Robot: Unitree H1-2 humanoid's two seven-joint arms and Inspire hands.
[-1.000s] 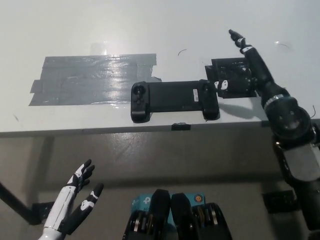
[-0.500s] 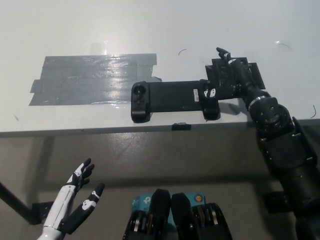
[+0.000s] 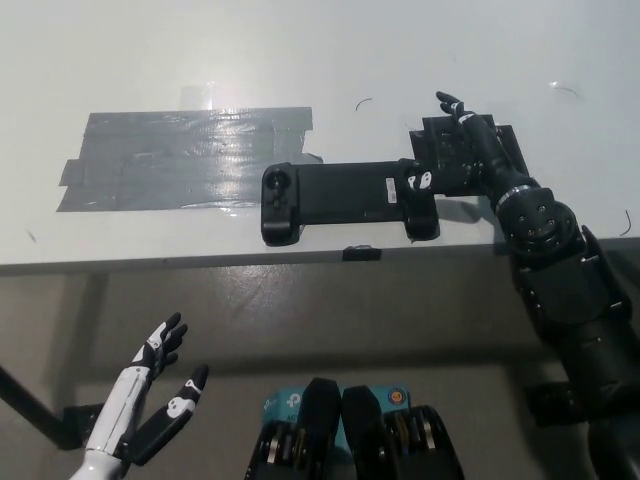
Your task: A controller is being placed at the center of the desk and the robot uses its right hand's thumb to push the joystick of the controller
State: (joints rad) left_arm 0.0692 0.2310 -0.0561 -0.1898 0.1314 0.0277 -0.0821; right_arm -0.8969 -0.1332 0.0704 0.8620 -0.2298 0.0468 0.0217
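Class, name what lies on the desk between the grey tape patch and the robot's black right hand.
In the head view, the black controller lies between the grey tape patch and the right hand, whose thumb reaches its right grip.

- Looks like a robotics lab or test workspace.
- A plain white tabletop [image 3: 300,50] has a patch of grey duct tape [image 3: 185,160] stuck flat across it.
- A patch of black tape is stuck near the tabletop's front edge.
- Bare grey floor [image 3: 300,320] shows below the edge, with no home furnishings.
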